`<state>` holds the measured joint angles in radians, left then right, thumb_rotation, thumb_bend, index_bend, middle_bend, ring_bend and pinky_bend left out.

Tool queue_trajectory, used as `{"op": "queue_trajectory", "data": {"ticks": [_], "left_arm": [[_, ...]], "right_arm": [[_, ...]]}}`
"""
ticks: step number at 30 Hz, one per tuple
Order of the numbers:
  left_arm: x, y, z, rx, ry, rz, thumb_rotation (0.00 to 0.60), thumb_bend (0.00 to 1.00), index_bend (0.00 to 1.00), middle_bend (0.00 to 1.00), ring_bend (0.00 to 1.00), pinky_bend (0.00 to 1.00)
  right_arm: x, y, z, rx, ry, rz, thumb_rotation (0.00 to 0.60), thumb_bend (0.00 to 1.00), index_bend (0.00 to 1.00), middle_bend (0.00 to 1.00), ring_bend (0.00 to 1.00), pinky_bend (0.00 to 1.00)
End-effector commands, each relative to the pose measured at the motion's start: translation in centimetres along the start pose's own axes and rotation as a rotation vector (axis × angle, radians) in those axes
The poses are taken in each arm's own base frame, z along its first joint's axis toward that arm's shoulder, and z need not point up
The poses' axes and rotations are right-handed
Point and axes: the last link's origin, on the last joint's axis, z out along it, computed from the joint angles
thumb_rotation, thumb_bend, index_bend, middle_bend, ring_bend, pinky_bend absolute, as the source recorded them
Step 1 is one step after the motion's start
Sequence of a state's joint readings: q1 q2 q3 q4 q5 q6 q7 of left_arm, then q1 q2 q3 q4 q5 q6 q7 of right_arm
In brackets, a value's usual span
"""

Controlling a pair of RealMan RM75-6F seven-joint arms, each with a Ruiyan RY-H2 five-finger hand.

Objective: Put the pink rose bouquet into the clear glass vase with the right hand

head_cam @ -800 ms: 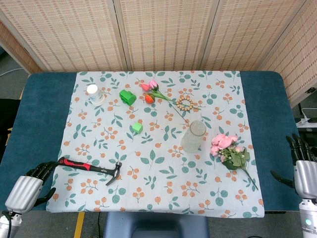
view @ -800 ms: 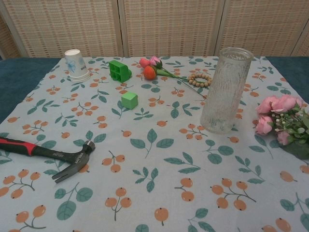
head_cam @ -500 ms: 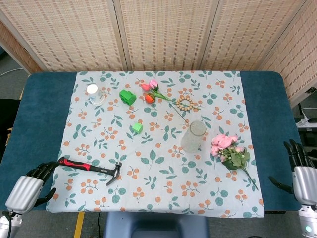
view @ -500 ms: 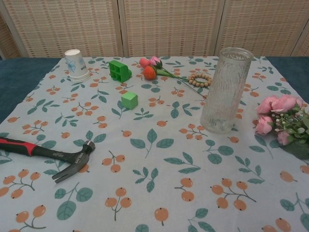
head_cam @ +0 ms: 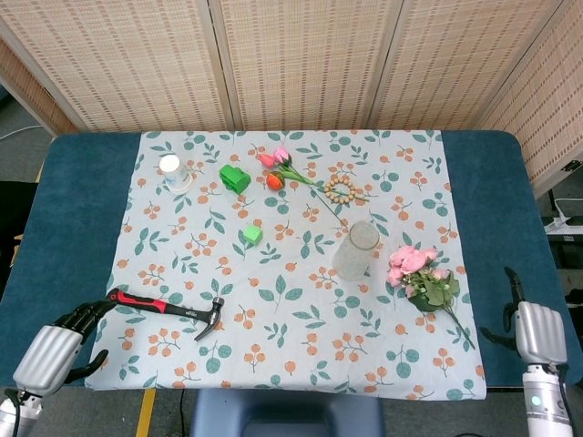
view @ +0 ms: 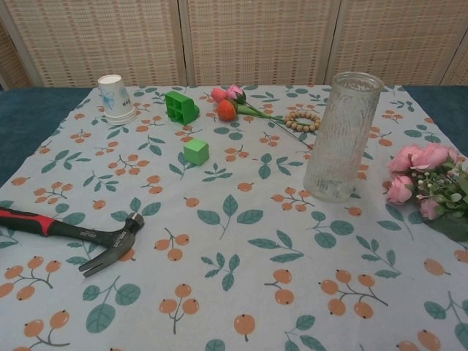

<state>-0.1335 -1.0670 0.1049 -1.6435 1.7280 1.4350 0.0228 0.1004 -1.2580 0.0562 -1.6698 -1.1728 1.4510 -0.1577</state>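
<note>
The pink rose bouquet (head_cam: 419,276) (view: 428,189) lies on the floral cloth at the right, stems pointing to the near right. Just left of it the clear glass vase (head_cam: 355,250) (view: 341,137) stands upright with nothing in it. My right hand (head_cam: 537,330) hangs at the near right table edge, well right of the bouquet, holding nothing; its fingers are partly hidden behind the hand, so how they lie is unclear. My left hand (head_cam: 56,350) sits at the near left corner, fingers loosely apart, holding nothing. Neither hand shows in the chest view.
A red-handled hammer (head_cam: 164,308) lies at the near left, close to my left hand. Further back are a paper cup (head_cam: 171,170), two green blocks (head_cam: 235,177) (head_cam: 252,235), a small flower sprig (head_cam: 282,168) and a bead ring (head_cam: 341,189). Screens stand behind the table.
My right hand has moved lower, its fingers now less visible. My left hand has shifted slightly. Bouquet and vase have not moved.
</note>
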Motion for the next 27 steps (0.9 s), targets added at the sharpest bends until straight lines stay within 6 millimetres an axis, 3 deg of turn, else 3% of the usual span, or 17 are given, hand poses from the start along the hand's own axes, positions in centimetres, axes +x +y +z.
{"op": "queue_trajectory", "data": {"ticks": [1, 11, 21, 27], "left_arm": [[0.0, 0.1, 0.0, -0.005, -0.003, 0.001, 0.6, 0.33, 0.11, 0.14, 0.18, 0.41], [-0.3, 0.6, -0.1, -0.026, -0.017, 0.004, 0.6, 0.33, 0.11, 0.14, 0.18, 0.41], [-0.5, 0.7, 0.0, -0.029, -0.027, 0.007, 0.6, 0.33, 0.11, 0.14, 0.18, 0.41], [-0.5, 0.8, -0.1, -0.032, -0.029, 0.007, 0.6, 0.33, 0.11, 0.14, 0.18, 0.41]], "right_arm": [[-1.3, -1.0, 1.7, -0.057, -0.063, 0.076, 0.6, 0.0, 0.07, 0.79, 0.9, 1.0], [-4.0, -2.7, 7.3, -0.143, -0.243, 0.244, 0.6, 0.0, 0.1, 0.79, 0.9, 1.0], [-4.6, -6.0, 8.9, -0.08, -0.32, 0.348, 0.6, 0.0, 0.12, 0.79, 0.9, 1.0], [-5.4, -6.9, 9.2, -0.082, -0.381, 0.376, 0.6, 0.0, 0.13, 0.79, 0.91, 1.0]]}}
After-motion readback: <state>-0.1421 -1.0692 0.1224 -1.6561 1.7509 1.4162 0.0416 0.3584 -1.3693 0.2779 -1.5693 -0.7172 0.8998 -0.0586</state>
